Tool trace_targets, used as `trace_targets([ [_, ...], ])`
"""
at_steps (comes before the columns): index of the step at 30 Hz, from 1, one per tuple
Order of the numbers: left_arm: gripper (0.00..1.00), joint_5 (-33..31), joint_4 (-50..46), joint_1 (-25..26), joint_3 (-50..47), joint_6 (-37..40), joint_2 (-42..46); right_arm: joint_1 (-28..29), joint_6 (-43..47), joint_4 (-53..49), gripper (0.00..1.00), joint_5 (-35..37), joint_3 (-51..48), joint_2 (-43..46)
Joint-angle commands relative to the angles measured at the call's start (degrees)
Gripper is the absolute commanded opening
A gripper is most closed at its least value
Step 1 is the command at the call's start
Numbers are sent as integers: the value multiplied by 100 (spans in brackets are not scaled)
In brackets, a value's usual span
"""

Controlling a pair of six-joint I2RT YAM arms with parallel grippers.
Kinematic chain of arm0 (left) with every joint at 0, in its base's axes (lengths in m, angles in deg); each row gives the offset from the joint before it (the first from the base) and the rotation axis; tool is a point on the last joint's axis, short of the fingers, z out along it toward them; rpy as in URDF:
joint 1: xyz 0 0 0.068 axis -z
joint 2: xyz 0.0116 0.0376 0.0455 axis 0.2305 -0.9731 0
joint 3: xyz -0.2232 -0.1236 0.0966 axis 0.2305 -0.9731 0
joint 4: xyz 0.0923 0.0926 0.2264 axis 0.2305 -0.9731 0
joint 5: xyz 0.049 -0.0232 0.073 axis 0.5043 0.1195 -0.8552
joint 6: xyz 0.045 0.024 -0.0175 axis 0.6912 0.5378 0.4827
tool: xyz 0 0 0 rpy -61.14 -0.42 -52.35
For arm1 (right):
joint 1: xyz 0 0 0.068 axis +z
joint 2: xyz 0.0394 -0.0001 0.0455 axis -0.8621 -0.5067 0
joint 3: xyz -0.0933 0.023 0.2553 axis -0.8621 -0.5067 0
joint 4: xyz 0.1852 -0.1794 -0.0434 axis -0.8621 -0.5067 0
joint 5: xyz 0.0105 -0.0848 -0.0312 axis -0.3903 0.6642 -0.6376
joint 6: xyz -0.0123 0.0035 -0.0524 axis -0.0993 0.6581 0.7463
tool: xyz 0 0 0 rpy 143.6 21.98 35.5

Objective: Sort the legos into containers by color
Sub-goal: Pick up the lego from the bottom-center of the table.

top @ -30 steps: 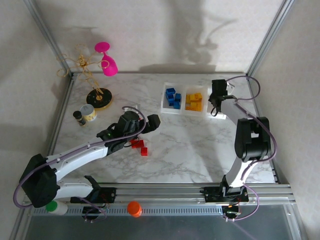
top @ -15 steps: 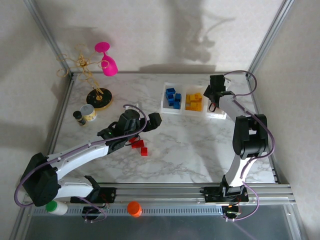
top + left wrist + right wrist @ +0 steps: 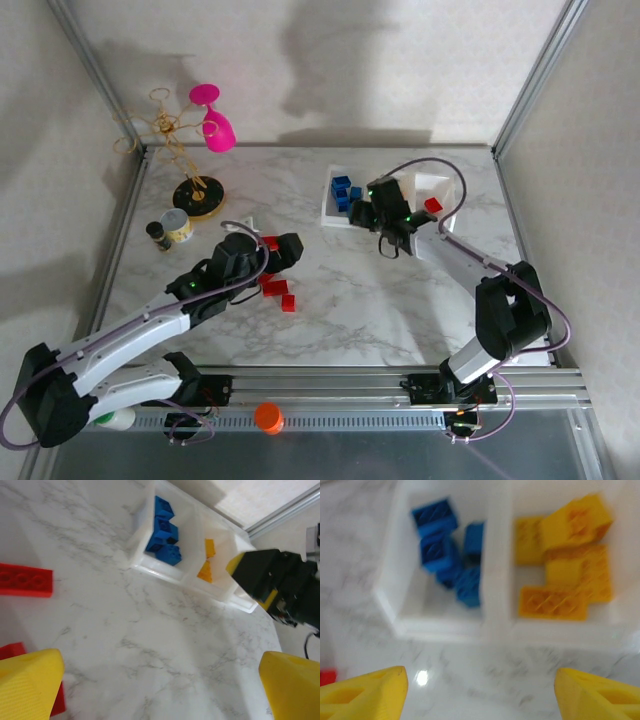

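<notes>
Red legos (image 3: 277, 288) lie loose on the marble tabletop (image 3: 350, 310) by the left hand (image 3: 160, 680), its fingers spread and empty. The right hand (image 3: 480, 690), also spread and empty, hangs over the containers (image 3: 490, 630) (blue legos (image 3: 445, 550) in the left tray, yellow legos (image 3: 565, 565) in the middle, one red lego (image 3: 432, 204) in the right).

**Table** (image 3: 400, 300): marble-patterned top, smooth and glossy, with a bright highlight just ahead of the right gripper (image 3: 480, 695).
**Containers** (image 3: 490, 600), beyond that gripper: whitish translucent plastic with smooth walls.
**Blue legos** (image 3: 442, 540), **yellow legos** (image 3: 570, 565) and **red lego** (image 3: 25, 580): hard studded plastic with a slight sheen.
**Pads** (image 3: 30, 680) of the left gripper (image 3: 160, 687): yellow plastic, matt and finely ribbed.
**Frame rail** (image 3: 330, 385): bare grooved metal.
</notes>
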Motion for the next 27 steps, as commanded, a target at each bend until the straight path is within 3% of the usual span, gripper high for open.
trace_targets([
  [1, 100, -479, -653, -1, -237, -206, 466, 465, -137, -111, 78, -328, -274, 210],
  [14, 100, -1017, -1969, -72, -660, -930, 1941, 2637, -925, 213, 82, -466, -410, -245],
  [21, 100, -1221, -2339, -87, -705, -1087, 2291, 3221, -1230, 414, 78, -426, -80, -920],
  [27, 100, -1270, -2397, -91, -705, -1112, 2399, 3307, -1334, 487, 70, -432, 89, -1334],
])
